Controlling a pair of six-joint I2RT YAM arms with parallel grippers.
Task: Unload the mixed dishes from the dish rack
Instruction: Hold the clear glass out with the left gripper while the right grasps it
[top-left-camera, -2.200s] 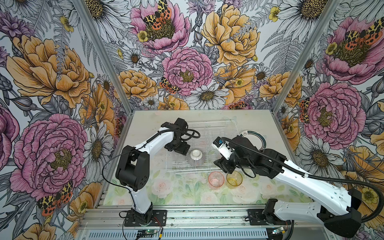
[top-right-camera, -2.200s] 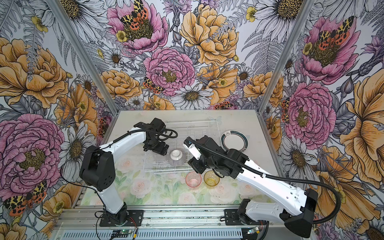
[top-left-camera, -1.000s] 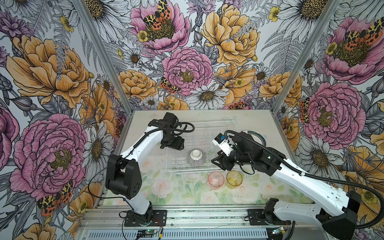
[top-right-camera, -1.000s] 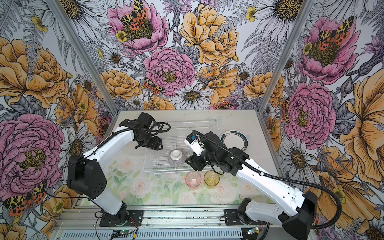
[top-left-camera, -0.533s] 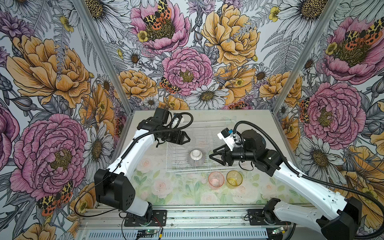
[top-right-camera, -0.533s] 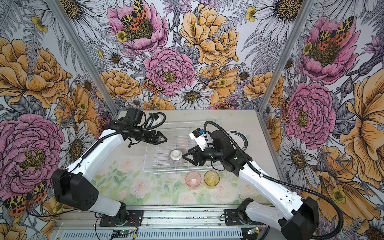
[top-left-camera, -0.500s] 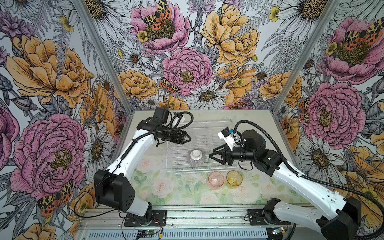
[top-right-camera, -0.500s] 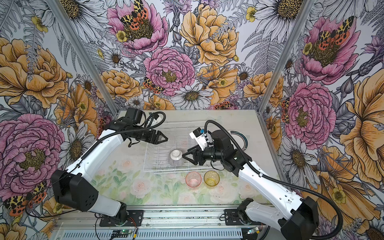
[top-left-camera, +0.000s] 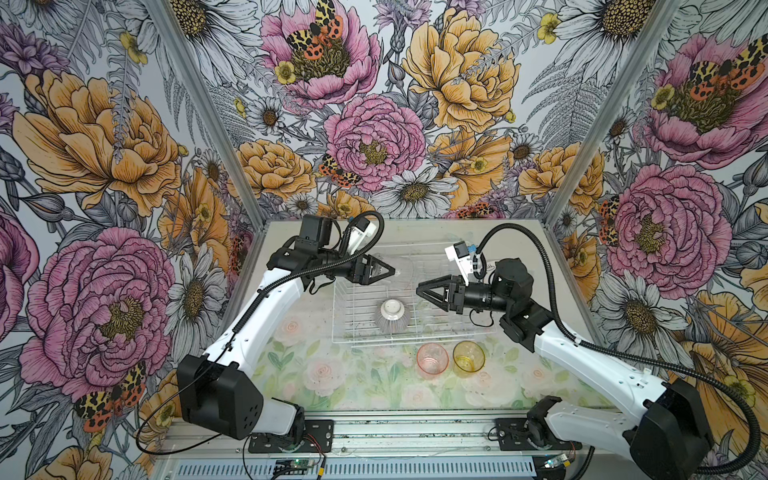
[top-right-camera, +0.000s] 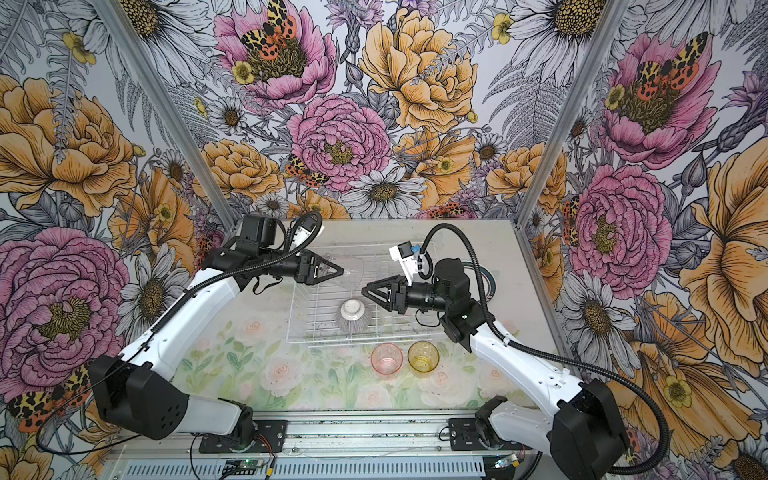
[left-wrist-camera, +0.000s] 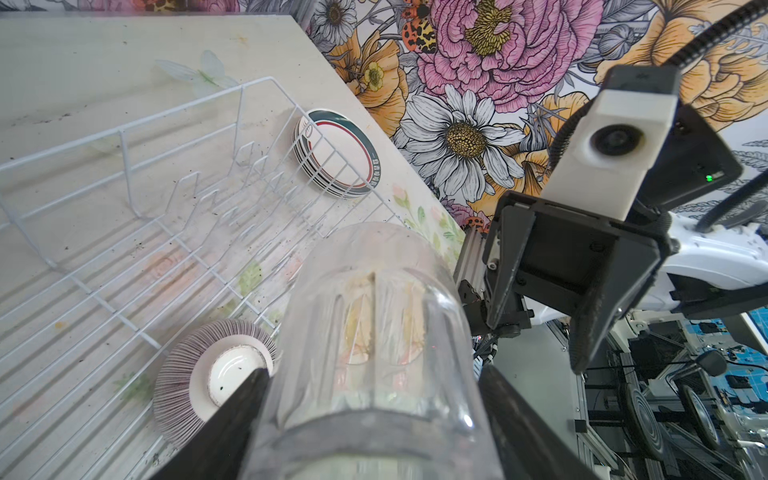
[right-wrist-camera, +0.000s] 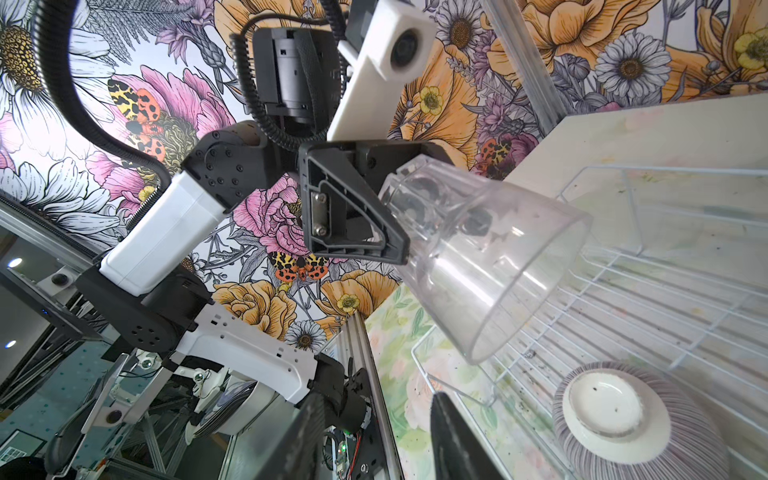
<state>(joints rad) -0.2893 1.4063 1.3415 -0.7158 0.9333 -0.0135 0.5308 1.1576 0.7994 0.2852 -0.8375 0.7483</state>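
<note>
the clear tumbler had been raised above the far left of the dish rack, pinched by the left gripper; the right gripper was brought near, jaws apart, empty. the plates, pink tumbler and amber tumbler were judged unloaded; the ribbed bowl was left racked.

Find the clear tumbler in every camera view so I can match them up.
In a top view: clear tumbler held sideways by left gripper, above dish rack's back left.
In a top view: same place.
Left wrist: close up, filling the foreground.
Right wrist: mouth toward camera.
Shared landmark: upturned ribbed bowl, in all four.
</note>
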